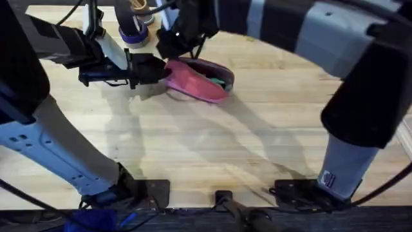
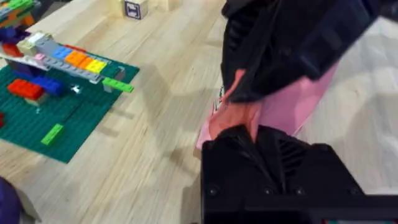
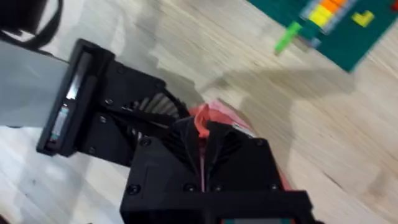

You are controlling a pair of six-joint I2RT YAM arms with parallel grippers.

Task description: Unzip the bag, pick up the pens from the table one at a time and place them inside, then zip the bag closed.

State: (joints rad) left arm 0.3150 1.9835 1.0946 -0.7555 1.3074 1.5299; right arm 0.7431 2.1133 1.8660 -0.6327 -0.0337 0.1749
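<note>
Seemingly late in the task, both grippers, left gripper [image 1: 156,69] and right gripper [image 1: 177,46], pinch the pink bag [image 1: 199,80], green pen [image 1: 224,82] inside, zipper unclosed.

I'm looking at a pink-red bag [image 1: 193,80] with a bit of green showing at its open end, sitting on a pale wooden table [image 1: 212,148] with visible plank grain. Both grippers are showing up black, the left gripper [image 1: 154,69] with a white link behind it, the right gripper [image 1: 183,42] on a grey and black arm. I'm also seeing a dark green baseplate [image 2: 56,118] in the left wrist view, carrying bricks in red, blue, orange, yellow, white and bright green. A purple ring [image 1: 133,37] is sitting at the far edge.
</note>
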